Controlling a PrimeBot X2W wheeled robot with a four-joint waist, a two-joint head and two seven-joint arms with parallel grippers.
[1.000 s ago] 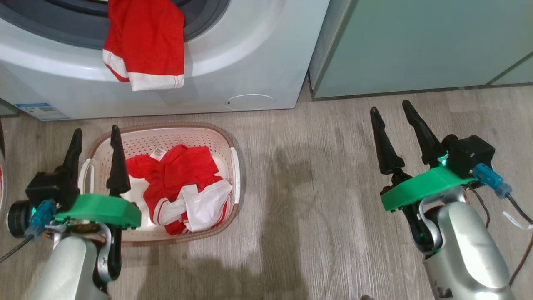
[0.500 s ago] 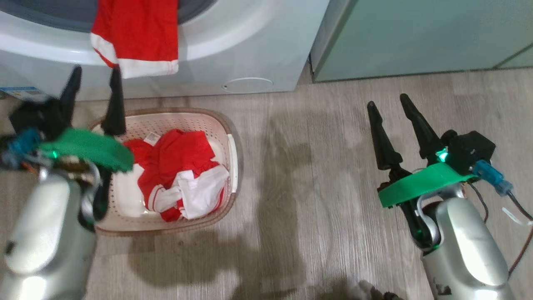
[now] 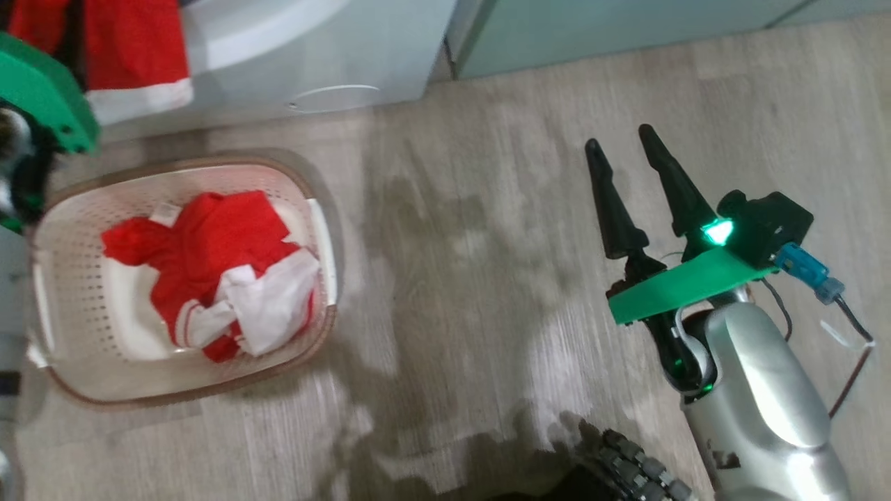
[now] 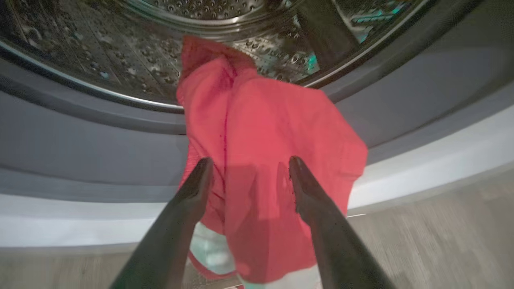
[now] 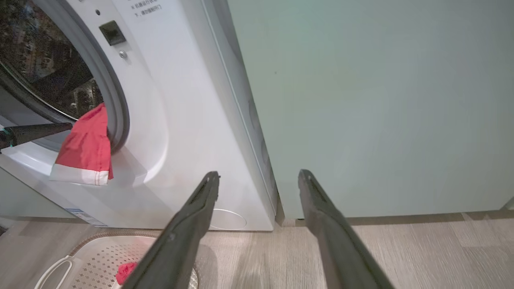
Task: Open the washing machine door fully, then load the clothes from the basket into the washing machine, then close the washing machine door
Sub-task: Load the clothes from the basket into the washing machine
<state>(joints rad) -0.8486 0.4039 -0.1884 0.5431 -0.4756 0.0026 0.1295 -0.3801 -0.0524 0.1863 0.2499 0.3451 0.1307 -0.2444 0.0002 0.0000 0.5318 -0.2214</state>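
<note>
While a red garment (image 4: 273,132) drapes over the gasket (image 4: 92,160) of the washing machine (image 5: 180,132), the left gripper (image 4: 249,164) faces it, fingers apart, empty. The right gripper (image 3: 618,139), also spread, hangs well right of the basket (image 3: 76,209) of clothes (image 3: 216,257).

Faint print (image 5: 146,11) on washing machine (image 5: 180,120), too small to read
</note>
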